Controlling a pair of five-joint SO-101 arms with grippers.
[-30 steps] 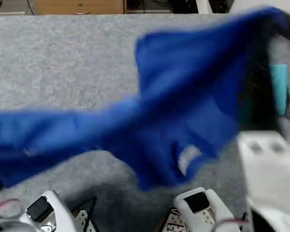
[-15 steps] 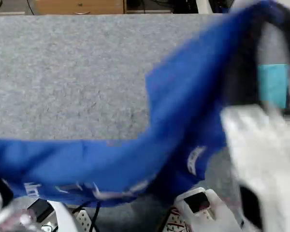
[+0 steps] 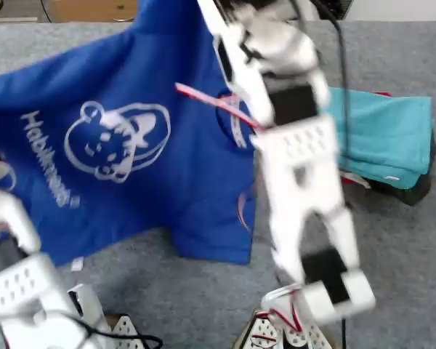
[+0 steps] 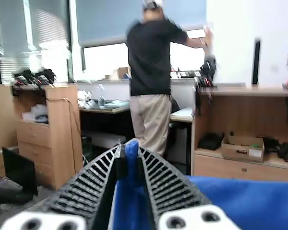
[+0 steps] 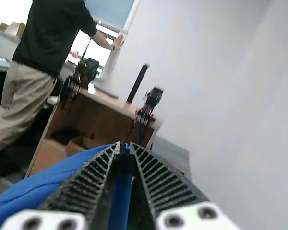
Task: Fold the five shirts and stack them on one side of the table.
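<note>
While both grippers are clamped on it, the blue shirt (image 3: 182, 182) is spread over the left half of the table (image 3: 400, 276), with its white print turned up toward the high camera. Its long axis is seen to run slantwise, from the left arm (image 3: 22, 283) at the near left edge to the tip of the right arm (image 3: 298, 145) by the table's far side. What looks like the neck opening is pointed toward the right arm. At the left gripper (image 4: 129, 146), a fold of blue cloth is pinched between jaws pressed close together, and the rest is spread out beyond them. The right gripper (image 5: 124, 148) is likewise closed narrowly on a blue edge. A folded teal shirt (image 3: 381, 138) is laid at the table's right side, apart from the blue one.
</note>
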